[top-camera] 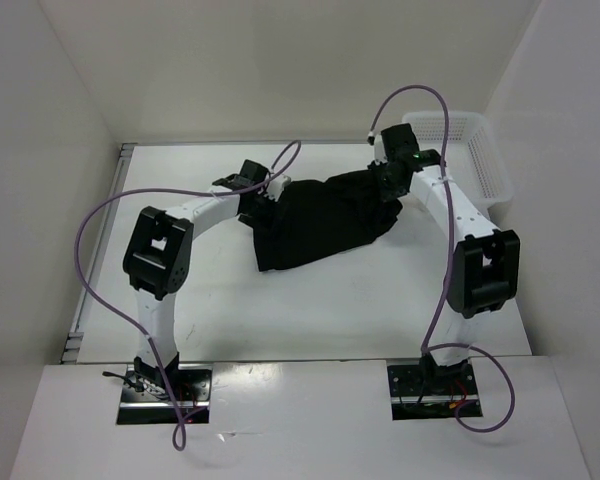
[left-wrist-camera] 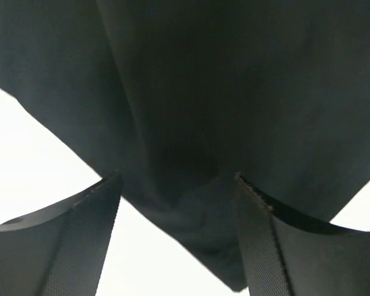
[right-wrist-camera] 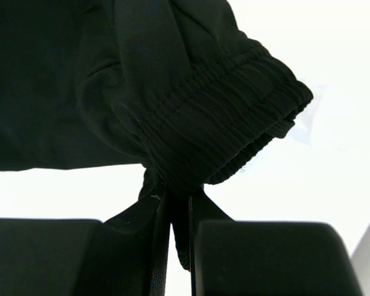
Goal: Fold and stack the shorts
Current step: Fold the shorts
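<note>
The black shorts lie crumpled on the white table, stretched between my two grippers. At the cloth's left end, my left gripper stands open. In the left wrist view a corner of the shorts hangs between the wide-apart fingers of the left gripper, which do not pinch it. My right gripper is at the cloth's right end. In the right wrist view the right gripper is shut on the gathered elastic waistband of the shorts.
A white mesh basket stands at the back right corner, just behind the right arm. White walls enclose the table at the back and on both sides. Purple cables loop over both arms.
</note>
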`<state>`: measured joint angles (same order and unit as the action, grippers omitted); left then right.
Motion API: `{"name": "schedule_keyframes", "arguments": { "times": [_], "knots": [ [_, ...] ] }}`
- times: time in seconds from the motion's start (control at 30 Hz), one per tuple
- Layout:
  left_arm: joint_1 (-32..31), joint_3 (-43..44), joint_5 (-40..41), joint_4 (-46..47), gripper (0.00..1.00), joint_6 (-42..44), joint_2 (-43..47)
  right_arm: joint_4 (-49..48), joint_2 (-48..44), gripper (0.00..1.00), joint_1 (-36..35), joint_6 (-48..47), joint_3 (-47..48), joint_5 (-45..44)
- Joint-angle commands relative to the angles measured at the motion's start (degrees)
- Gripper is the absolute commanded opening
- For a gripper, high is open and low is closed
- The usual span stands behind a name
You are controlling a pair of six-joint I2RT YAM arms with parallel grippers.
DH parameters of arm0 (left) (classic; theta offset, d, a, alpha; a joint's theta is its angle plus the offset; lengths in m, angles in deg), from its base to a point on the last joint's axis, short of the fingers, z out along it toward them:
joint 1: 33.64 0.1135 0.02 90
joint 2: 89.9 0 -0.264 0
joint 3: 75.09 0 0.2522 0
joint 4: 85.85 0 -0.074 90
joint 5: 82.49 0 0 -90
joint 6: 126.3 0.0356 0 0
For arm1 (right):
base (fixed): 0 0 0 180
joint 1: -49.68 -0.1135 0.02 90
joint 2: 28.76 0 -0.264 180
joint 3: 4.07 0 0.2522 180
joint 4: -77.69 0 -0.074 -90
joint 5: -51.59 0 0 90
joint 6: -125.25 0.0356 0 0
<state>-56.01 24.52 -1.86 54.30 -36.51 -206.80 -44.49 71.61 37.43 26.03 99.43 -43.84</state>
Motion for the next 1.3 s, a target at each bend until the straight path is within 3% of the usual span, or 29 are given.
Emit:
{"name": "schedule_keyframes", "arguments": {
  "times": [0.0,0.07,0.13,0.23,0.33,0.43,0.53,0.7,0.8,0.9,1.0,1.27],
  "knots": [
    [1.6,1.8,0.8,3.1,0.77,0.2,-1.0,-3.0,1.8,0.0,-1.2,2.4,5.0,0.2],
    [2.2,1.1,0.8,3.8,0.71,0.2,-2.4,-3.0,2.4,0.0,-1.2,2.9,6.2,0.2],
    [2.2,1.1,0.3,4.3,0.57,0.2,-4.1,-3.0,2.9,0.0,-2.8,3.4,7.3,0.2],
    [2.2,2.3,-0.2,4.8,0.45,0.2,-5.4,-3.0,2.9,0.0,-5.8,3.9,7.9,0.2],
    [2.2,3.8,-0.7,4.8,0.42,0.2,-6.5,-3.0,2.9,0.0,-8.7,4.5,7.9,0.2],
    [2.7,5.0,0.2,4.1,0.47,0.2,-6.5,-3.0,2.9,0.0,-8.8,4.0,6.7,-0.4],
    [2.7,7.7,3.0,2.2,0.62,0.2,-3.0,-3.7,1.8,0.0,-8.8,3.1,4.9,-2.1],
    [0.4,16.2,5.9,-4.7,0.67,0.2,0.6,-4.2,1.8,0.0,-8.8,3.1,4.9,-0.2],
    [-1.4,19.7,-2.2,-6.3,0.68,0.2,-1.1,-4.8,2.9,0.0,-8.8,2.6,6.4,-0.2],
    [-2.9,24.7,-13.8,-6.9,0.68,0.2,-8.5,-4.8,4.0,0.0,-8.8,2.6,8.0,-0.2],
    [-3.5,28.8,-20.3,-6.3,0.69,0.2,-14.2,-4.8,4.0,0.0,-8.8,1.5,8.0,-1.4],
    [-6.3,41.1,-22.5,-4.2,0.72,0.2,-24.0,-5.3,0.2,0.0,-8.8,0.4,4.1,-2.0]
  ]
}}
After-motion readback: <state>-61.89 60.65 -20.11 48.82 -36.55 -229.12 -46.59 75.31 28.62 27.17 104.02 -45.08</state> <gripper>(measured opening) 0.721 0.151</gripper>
